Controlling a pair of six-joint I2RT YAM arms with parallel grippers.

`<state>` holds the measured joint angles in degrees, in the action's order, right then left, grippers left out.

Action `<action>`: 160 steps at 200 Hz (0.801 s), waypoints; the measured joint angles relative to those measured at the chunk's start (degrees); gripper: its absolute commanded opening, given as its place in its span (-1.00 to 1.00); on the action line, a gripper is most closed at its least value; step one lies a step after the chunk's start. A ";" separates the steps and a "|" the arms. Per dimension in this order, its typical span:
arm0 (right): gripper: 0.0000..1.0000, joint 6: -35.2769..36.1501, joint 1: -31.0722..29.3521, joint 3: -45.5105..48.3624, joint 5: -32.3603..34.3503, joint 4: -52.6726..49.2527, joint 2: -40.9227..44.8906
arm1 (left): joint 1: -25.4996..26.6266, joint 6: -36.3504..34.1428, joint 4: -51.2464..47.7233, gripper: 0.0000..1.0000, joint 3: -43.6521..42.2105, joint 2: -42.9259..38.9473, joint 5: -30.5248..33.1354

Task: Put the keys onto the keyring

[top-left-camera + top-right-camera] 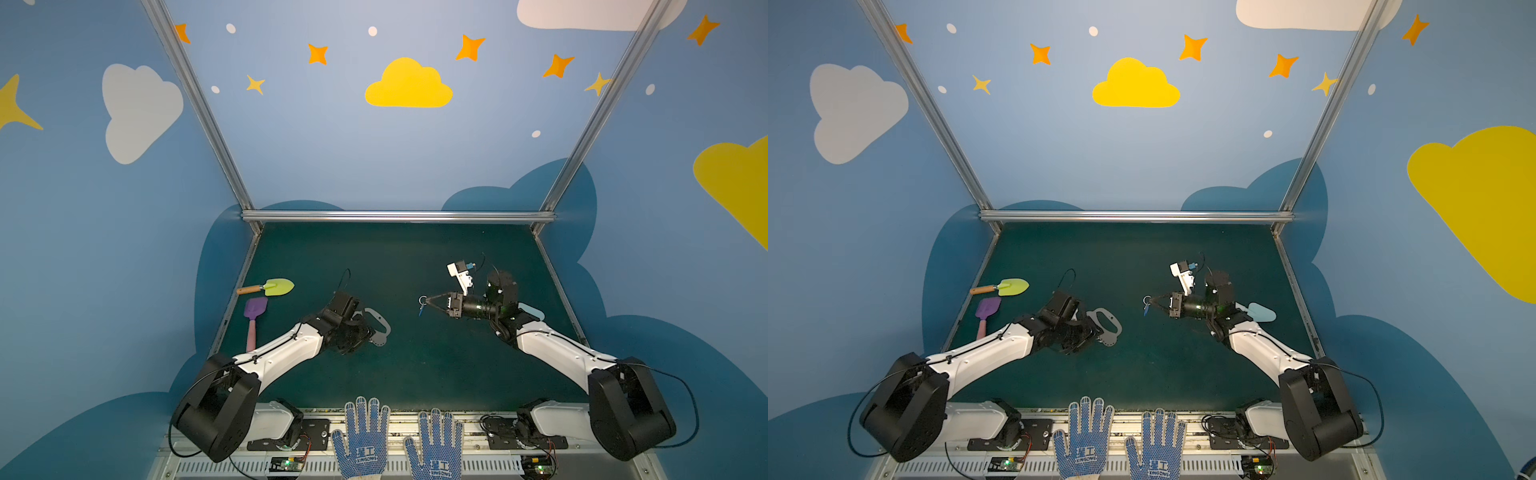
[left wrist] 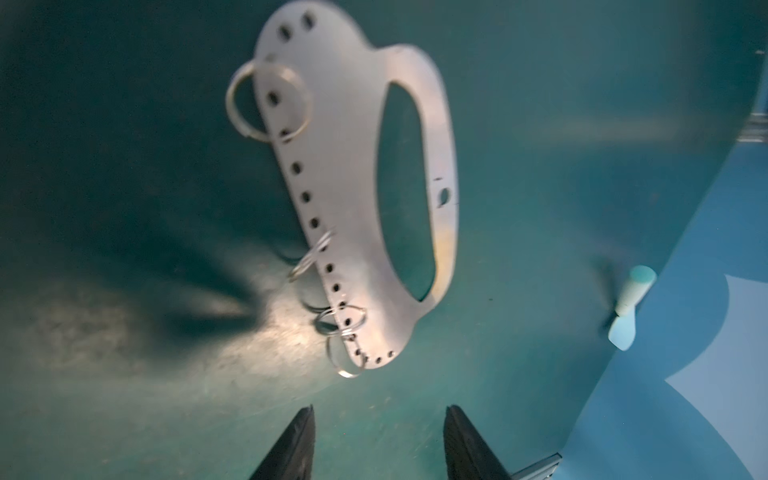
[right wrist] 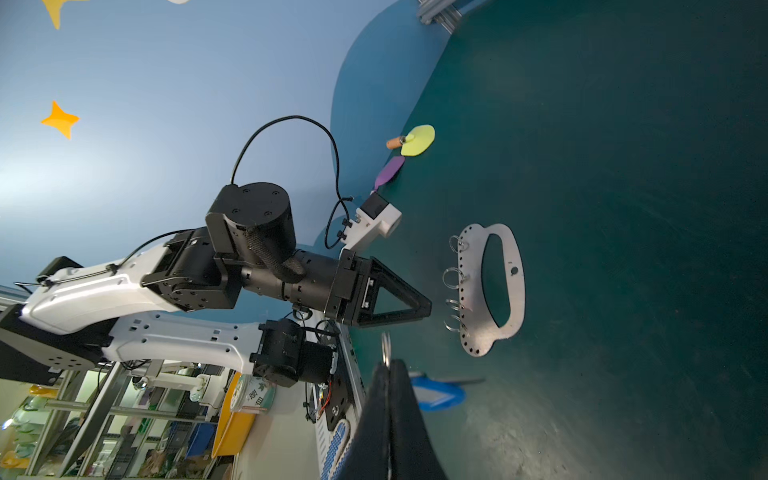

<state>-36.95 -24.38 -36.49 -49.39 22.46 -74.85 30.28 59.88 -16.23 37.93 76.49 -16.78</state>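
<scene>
Now, I see my left gripper [image 2: 378,415] part open and empty, near keyring [image 2: 353,166], not touching it. Keyring lies flat on table [image 1: 415,365]. My right gripper [image 1: 428,300] pinched tight on keys [image 1: 422,308]. Keys hang above table, well apart from keyring.

Grey D-shaped keyring [image 1: 385,323], oval cutout, wire rings along its holed edge, lies flat on the mat [image 1: 415,257] at 8 o'clock from the blue-tagged silver keys [image 1: 422,310], which dangle by their ring above mid-mat.
</scene>
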 measured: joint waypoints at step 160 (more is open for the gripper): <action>-1.00 2.10 -3.23 2.62 4.98 -3.43 4.26 | 0.98 6.49 7.04 -0.70 0.02 9.60 1.95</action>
<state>-34.85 -27.62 -33.87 -44.40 19.03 -70.59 31.27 66.37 -9.19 37.95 86.08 -14.83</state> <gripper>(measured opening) 0.047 0.183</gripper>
